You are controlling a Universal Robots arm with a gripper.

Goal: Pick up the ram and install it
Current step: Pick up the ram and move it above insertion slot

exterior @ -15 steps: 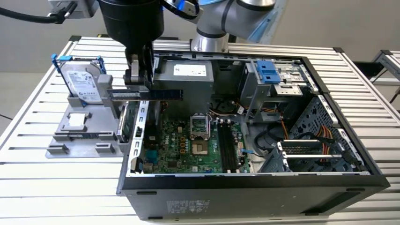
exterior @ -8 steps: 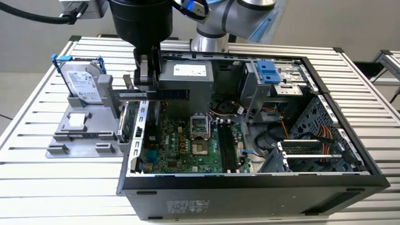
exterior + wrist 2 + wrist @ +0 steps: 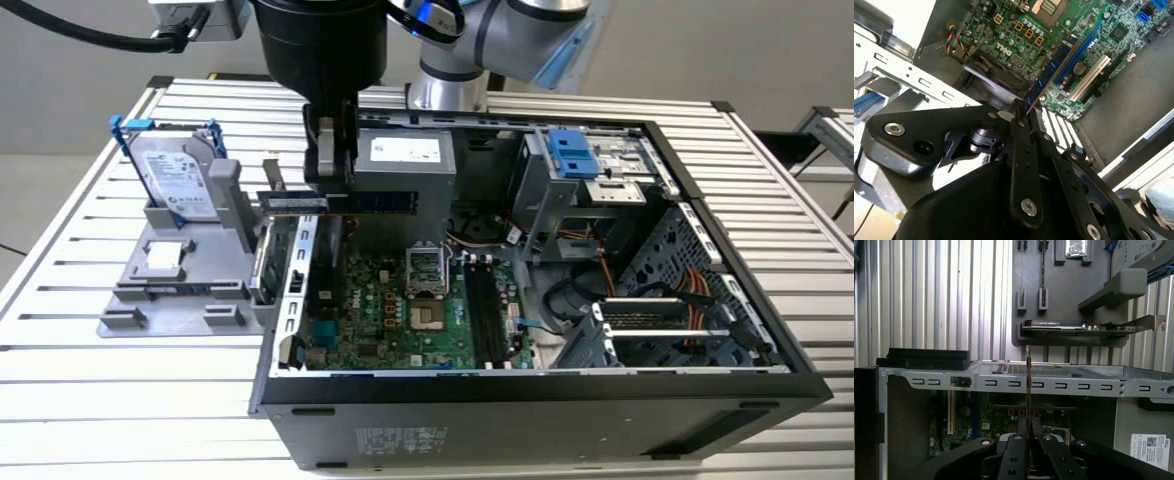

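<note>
Table: a slatted metal top. It carries the computer case and reaches out past it on every side.
Computer case: a black tower lying on its side with the side panel off, so you look straight down into it.
Arm: it comes down over the case's edge on the exterior view's left, close to the power supply.
Motherboard: green and flat on the case floor, with long dark slots running across it.
Power supply: a grey box in the far corner of the case, just past the arm.
Holder: a grey parts stand on the table, just outside the case wall on the exterior view's left.
Hard drive: silver with blue rails, propped upright in the holder and well apart from the case.
Expansion card: it sits in the holder right beside the case wall.
Gripper: the two black fingers are pinched onto the ram from either side, which shows in both wrist views.
Ram: a dark blue stick held level and on edge, up in the air above the case's holder-side wall. It is clear of the motherboard and sits in no slot. The second wrist view has it running out from the fingertips, and the first wrist view shows it as a thin edge.
</note>
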